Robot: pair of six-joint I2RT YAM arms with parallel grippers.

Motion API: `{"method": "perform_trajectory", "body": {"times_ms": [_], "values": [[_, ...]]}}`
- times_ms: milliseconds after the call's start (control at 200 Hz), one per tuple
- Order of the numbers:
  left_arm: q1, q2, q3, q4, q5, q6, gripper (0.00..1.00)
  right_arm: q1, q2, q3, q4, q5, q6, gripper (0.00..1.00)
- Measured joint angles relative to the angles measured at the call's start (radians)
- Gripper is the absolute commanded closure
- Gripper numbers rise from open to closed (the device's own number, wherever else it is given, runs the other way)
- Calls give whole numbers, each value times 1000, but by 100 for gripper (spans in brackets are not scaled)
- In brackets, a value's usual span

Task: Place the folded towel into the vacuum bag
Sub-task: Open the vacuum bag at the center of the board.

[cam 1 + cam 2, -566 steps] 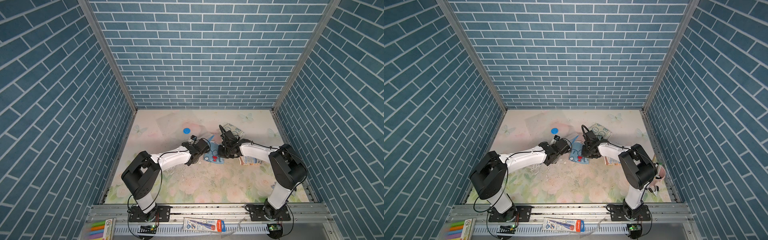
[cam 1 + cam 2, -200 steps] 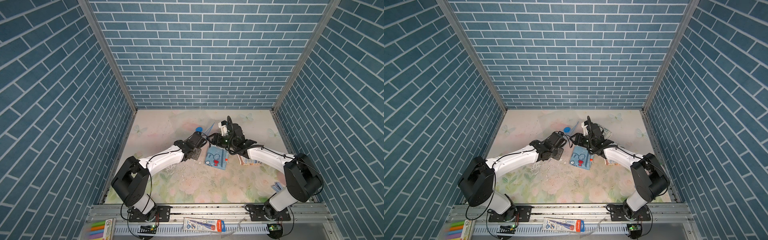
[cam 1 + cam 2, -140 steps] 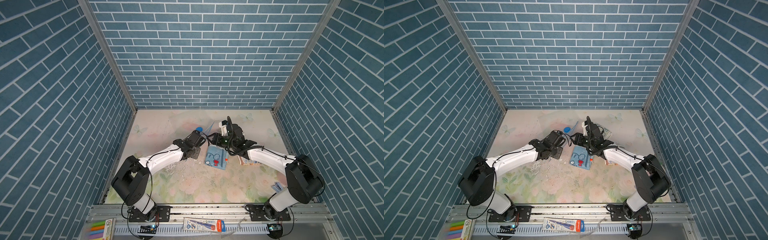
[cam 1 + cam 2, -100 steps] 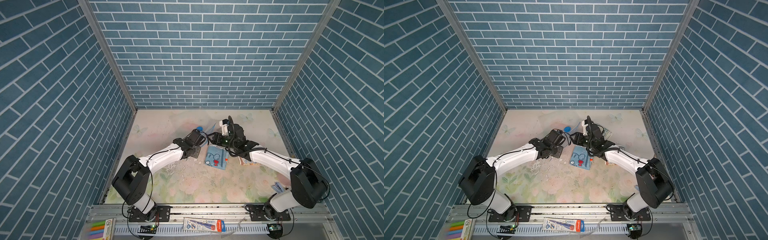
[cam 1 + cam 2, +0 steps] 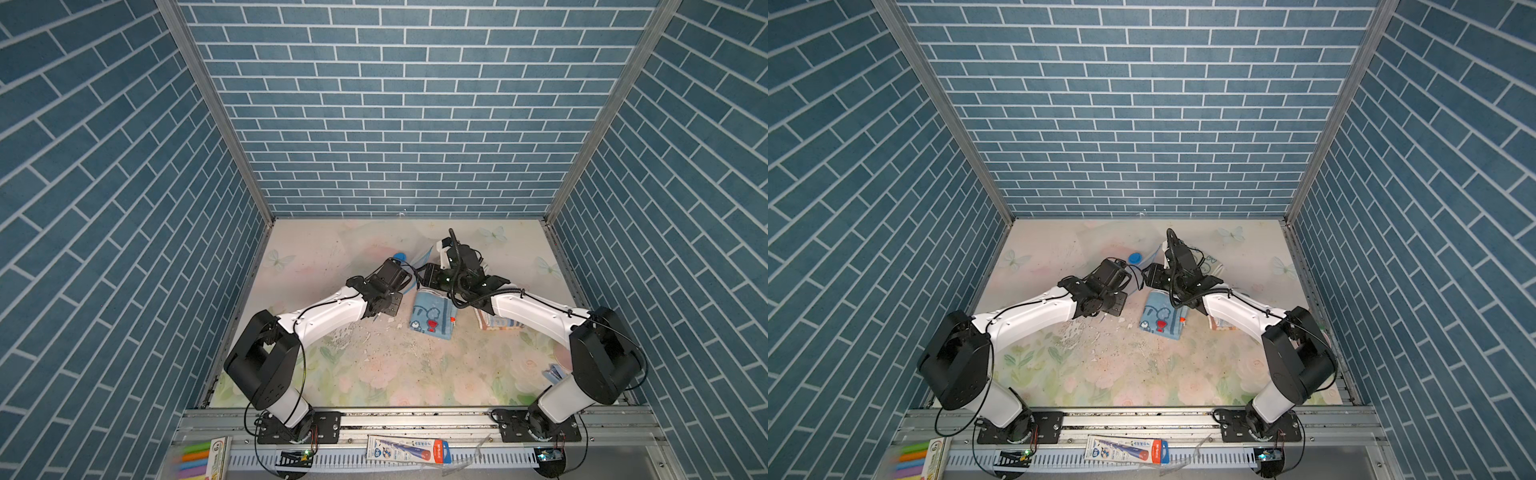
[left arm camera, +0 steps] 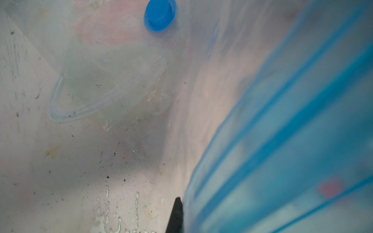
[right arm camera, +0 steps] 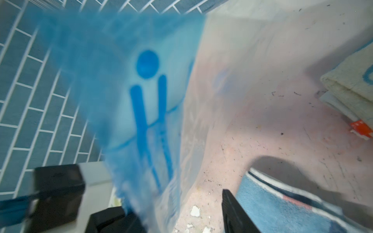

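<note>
Holding bag [image 5: 371, 246] edge up
Left end effector [image 5: 410, 277] is clamping it; right end effector [image 5: 421, 277] is gaping around it; towel [image 5: 432, 316] at 6 o'clock.

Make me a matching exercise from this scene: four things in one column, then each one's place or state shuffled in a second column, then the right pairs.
Things:
1. round blue valve cap
2. folded light blue cartoon-print towel
3. left gripper
4. long blue and red packet

Places or states:
A. in front of the metal rail that carries the arm bases
B. shut on the blue zip edge of the clear plastic vacuum bag
C. flat on the floral table between the arms, outside the bag
D. on the bag, just beyond the left gripper

Pairs: 1-D, 2-C, 3-B, 4-A
</note>
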Motion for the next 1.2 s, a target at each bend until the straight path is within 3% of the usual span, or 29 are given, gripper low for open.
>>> {"method": "perform_trajectory", "body": {"times_ms": [125,350,455,485,565,825,1200], "values": [[0,-25,-2,11,13,4,100,0,23,19,-28,27,-3,63],[0,-80,-16,38,14,10,100,2,41,60,-46,48,-4,92],[0,-84,-18,40,3,11,100,2,51,72,-47,47,-8,100],[0,-84,-19,40,0,11,99,2,55,76,-49,43,-11,100],[0,-84,-27,40,-10,18,82,2,69,88,-55,27,-12,100],[0,-121,-82,58,-24,35,65,2,105,130,-65,-50,-23,100],[0,-203,-185,155,-23,57,68,-21,119,131,-18,-179,9,100]]}}
